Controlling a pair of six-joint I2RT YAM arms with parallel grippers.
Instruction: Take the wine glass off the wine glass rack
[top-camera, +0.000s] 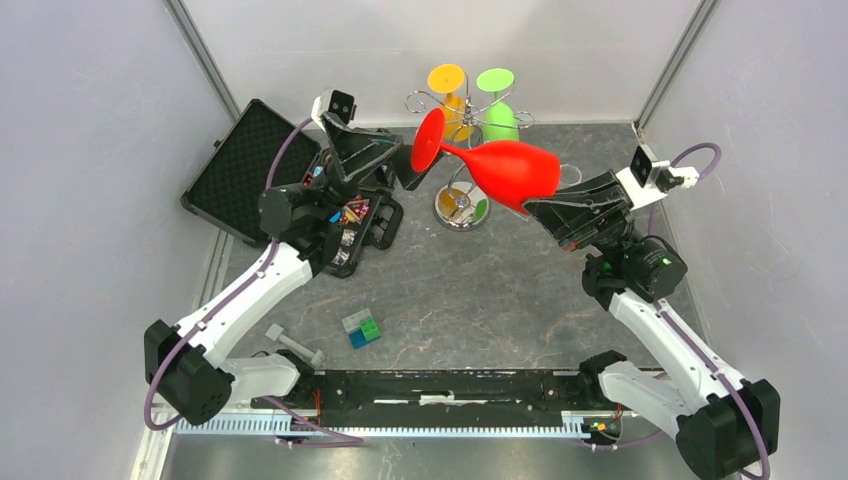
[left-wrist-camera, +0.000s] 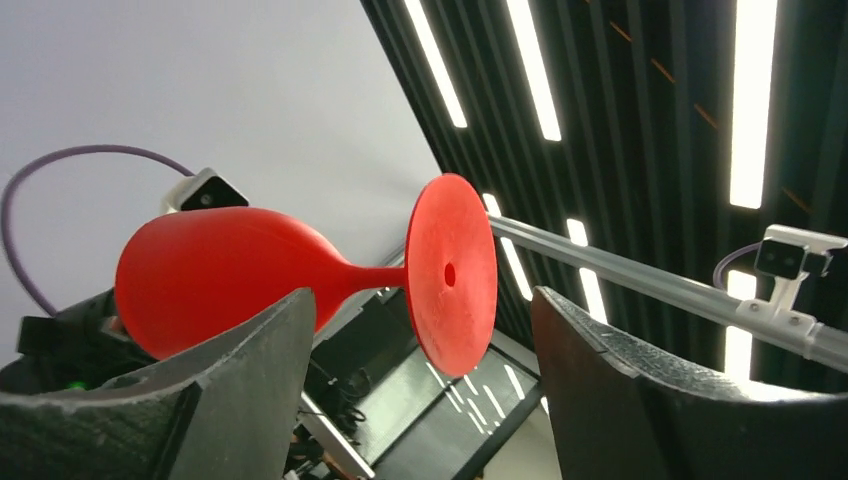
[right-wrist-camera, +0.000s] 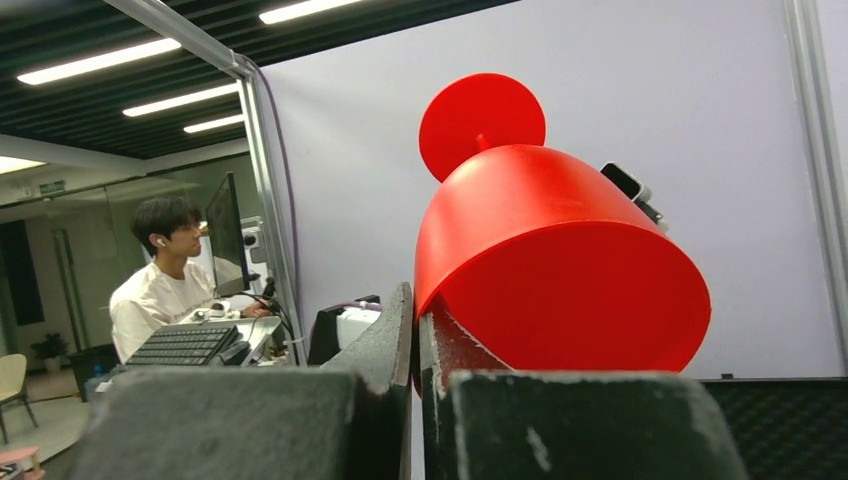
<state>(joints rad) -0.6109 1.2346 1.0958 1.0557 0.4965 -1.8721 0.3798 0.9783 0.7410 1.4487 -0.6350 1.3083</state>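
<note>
**Q:** Right gripper (top-camera: 545, 207), jaw state?
**A:** Closed on the red wine glass (top-camera: 512, 170). In the right wrist view its fingers (right-wrist-camera: 385, 340) pinch the edge of the bowl (right-wrist-camera: 540, 250) between them.

**Q:** Left gripper (top-camera: 395, 168)?
**A:** Spread wide, holding nothing. In the left wrist view the glass's round foot (left-wrist-camera: 450, 275) shows between the two fingers (left-wrist-camera: 250, 370) and touches neither.

**Q:** Position of the glass?
**A:** It is in the air, lying nearly on its side. The foot points toward the left gripper and the mouth toward the right. Seen from above, it crosses in front of the rack (top-camera: 460, 210), over the post. Whether it touches the post cannot be told.

**Q:** Surroundings?
**A:** An orange glass (top-camera: 447, 80) and a green glass (top-camera: 497, 82) hang foot-up from the rack's curled arms. A black case (top-camera: 240, 165) lies open at the left of the table (top-camera: 480, 300).
</note>
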